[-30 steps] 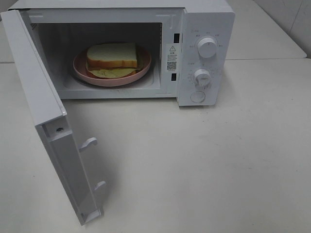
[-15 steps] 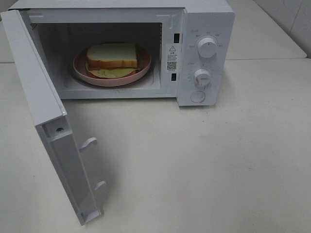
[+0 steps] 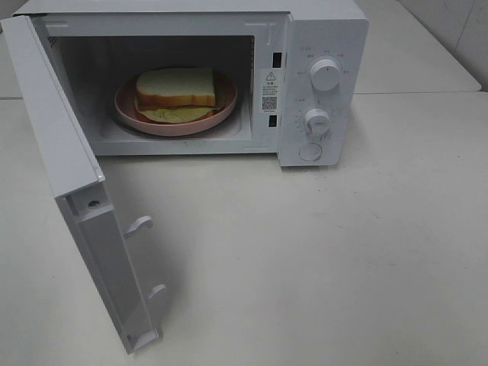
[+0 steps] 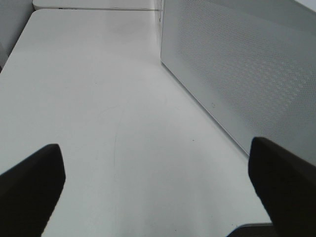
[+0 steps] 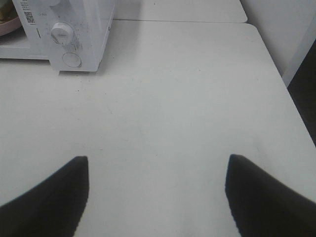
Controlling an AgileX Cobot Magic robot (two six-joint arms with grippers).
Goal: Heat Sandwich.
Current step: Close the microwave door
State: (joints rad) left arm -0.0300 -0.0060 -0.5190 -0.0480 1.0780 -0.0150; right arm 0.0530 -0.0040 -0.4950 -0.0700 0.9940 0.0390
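The sandwich (image 3: 175,88), white bread with yellow-green filling, lies on a round pink plate (image 3: 174,122) inside the white microwave (image 3: 320,23). The microwave door (image 3: 69,191) stands swung wide open toward the front left. Neither arm shows in the exterior high view. In the left wrist view my left gripper (image 4: 158,190) is open above bare table, beside the perforated door panel (image 4: 247,64). In the right wrist view my right gripper (image 5: 157,197) is open over the table, well short of the microwave's control panel (image 5: 64,34). Nothing is between either pair of fingers.
The microwave's panel carries two knobs (image 3: 325,75) and a round button (image 3: 310,152). White table (image 3: 320,259) spreads in front and to the right. Its right edge (image 5: 276,74) shows in the right wrist view, with a wall beyond.
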